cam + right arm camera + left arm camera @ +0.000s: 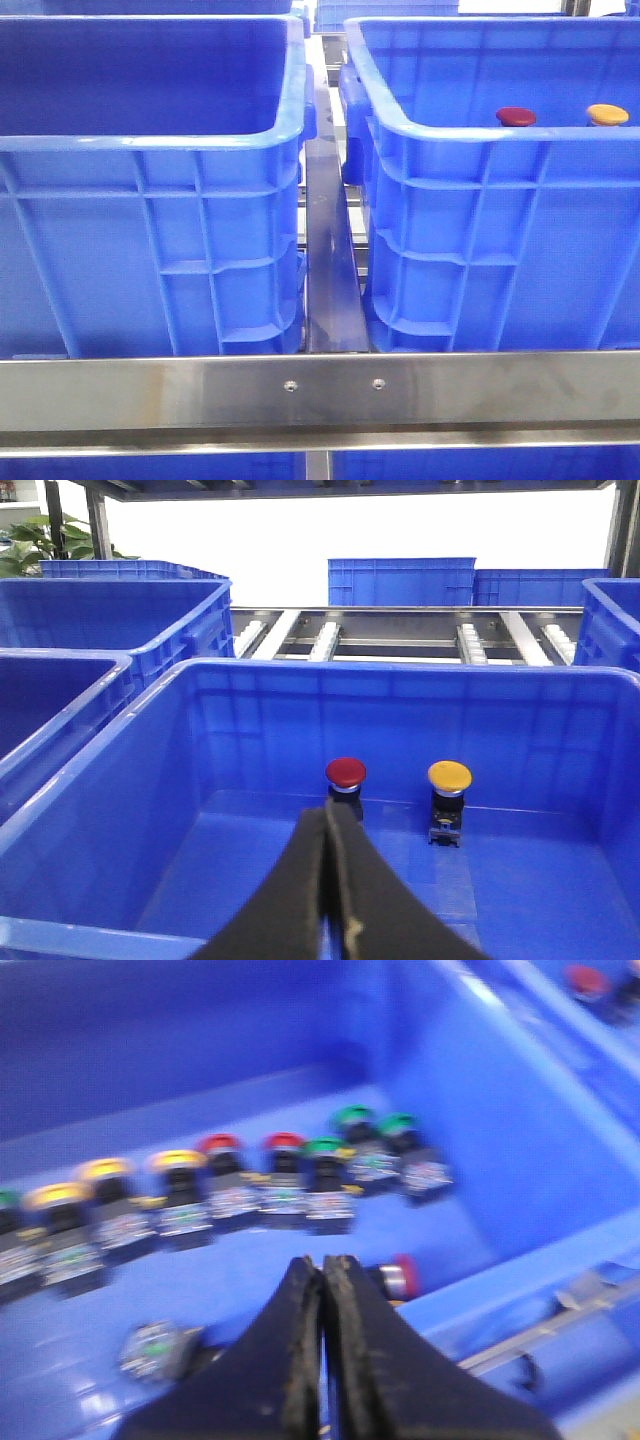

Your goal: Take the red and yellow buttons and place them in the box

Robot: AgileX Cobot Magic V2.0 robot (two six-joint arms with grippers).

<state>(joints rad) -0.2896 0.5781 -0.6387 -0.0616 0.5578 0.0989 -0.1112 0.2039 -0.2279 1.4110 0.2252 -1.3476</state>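
A dark red button point(516, 116) and a yellow button point(607, 114) stand upright side by side inside the right blue crate point(450, 132). In the right wrist view the red button point(346, 772) sits just beyond my right gripper point(328, 813), with the yellow button point(449, 777) beside it. That gripper is shut and holds nothing. My left gripper point(322, 1260) is shut and empty over the left blue crate point(200, 1040). This crate holds a row of yellow point(100, 1175), red point(283, 1145) and green point(352, 1118) buttons. One red button point(402, 1276) lies on its side close by the tips.
A steel rail point(320, 390) crosses in front of both crates, and a metal strip point(328, 250) runs between them. Another button point(155, 1348) lies loose on the left crate's floor. Beyond the right crate are a roller conveyor point(400, 635) and more blue crates point(400, 580).
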